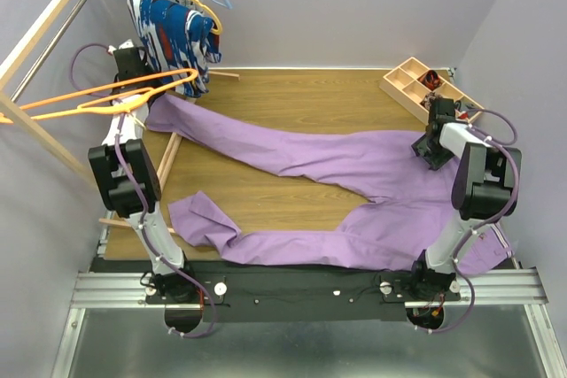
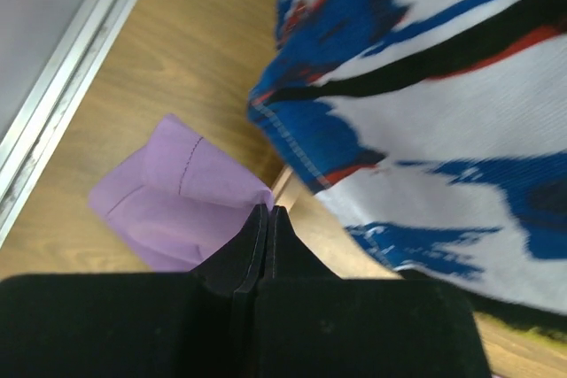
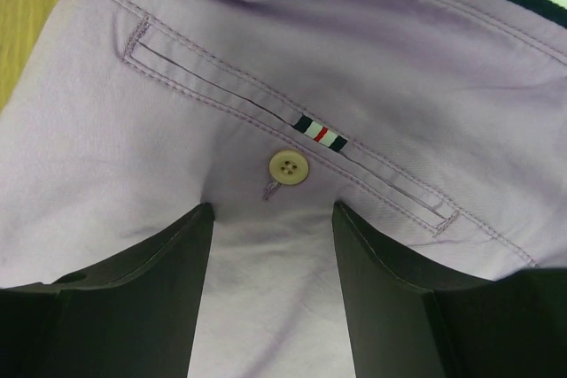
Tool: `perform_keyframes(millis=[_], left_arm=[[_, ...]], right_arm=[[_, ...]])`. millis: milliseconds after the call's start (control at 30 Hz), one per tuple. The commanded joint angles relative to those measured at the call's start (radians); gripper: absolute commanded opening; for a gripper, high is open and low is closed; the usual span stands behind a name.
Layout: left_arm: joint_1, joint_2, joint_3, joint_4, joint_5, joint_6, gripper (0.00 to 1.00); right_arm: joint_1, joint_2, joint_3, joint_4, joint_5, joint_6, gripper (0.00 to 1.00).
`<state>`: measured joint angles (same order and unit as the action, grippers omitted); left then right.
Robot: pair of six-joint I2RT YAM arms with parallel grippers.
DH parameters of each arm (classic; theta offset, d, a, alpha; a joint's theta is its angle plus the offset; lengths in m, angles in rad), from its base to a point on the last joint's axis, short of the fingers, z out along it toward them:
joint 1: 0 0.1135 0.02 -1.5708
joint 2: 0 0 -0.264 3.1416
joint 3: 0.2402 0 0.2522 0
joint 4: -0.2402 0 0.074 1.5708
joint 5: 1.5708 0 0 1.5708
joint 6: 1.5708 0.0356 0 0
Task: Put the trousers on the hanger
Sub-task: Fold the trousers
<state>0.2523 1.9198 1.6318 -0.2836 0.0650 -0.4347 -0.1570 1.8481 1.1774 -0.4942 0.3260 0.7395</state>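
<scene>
While left claw [image 2: 268,214] sits pinched shut, end of a lilac trouser leg in it, far left by thin orange plastic hanger [image 1: 97,99], I hover right claw [image 3: 273,214], jaws apart, empty, over back pocket [image 3: 213,84] of long lilac fabric trousers [image 1: 354,161] sprawled across table [image 1: 292,95] – likely for waist grab.

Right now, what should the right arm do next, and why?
Probably close the right gripper on the trousers: its jaws stand open over the cloth just below the pocket button, nothing pinched yet, and the trousers lie mostly flat on the table.

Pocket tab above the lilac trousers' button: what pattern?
Small woven tab: dark, white and red stripes; right wrist view.
</scene>
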Motion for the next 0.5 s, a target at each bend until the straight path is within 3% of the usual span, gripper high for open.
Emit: perform_keyframes(millis=[0,300,467], left_arm=[[-0.007,0.062,0.091,-0.029,0.025,0.027,0.00],[-0.015,0.087,0.125,-0.052,0.030,0.042,0.00],[-0.027,0.073,0.089,-0.028,0.071,0.044,0.00]], right_arm=[[-0.045,0.054,0.019,-0.021,0.119,0.015,0.65],[-0.049,0.053,0.039,-0.032,0.062,-0.002,0.65],[-0.049,-0.004,0.051,0.008,-0.047,-0.143,0.74]])
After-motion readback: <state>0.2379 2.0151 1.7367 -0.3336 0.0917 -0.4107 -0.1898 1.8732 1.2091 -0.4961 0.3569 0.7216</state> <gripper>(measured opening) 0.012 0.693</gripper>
